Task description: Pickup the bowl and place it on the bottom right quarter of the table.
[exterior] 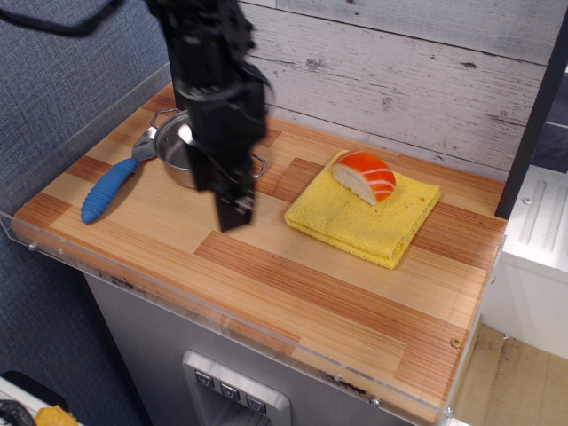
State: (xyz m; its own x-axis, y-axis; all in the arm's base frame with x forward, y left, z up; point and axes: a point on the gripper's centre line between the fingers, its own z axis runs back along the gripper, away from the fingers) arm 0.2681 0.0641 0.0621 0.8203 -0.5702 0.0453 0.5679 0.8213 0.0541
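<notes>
The stainless-steel bowl [170,146] stands on the wood-plank table [293,293] near the far left corner, and most of it is hidden behind the black robot arm, so only its left rim, a part of the shiny inside and 1 wire loop handle on its right side are visible. The gripper [232,202] hangs in front of the bowl, pointing down toward the table, with its tip over the planks just on the near side of the bowl. From this view the black fingers merge into 1 dark shape, so I cannot tell if the jaws are apart or together, and I cannot tell if they touch the bowl. The blue-handled spoon [108,189] lies to the left of the bowl, its metal head close to the bowl's rim and its handle pointing toward the near left corner. A yellow cloth [366,217] lies toward the far right part of the table, well apart from the bowl, and a piece of toy salmon sushi [365,176] rests on its far side. A clear acrylic edge [222,321] runs along the near side of the table.
</notes>
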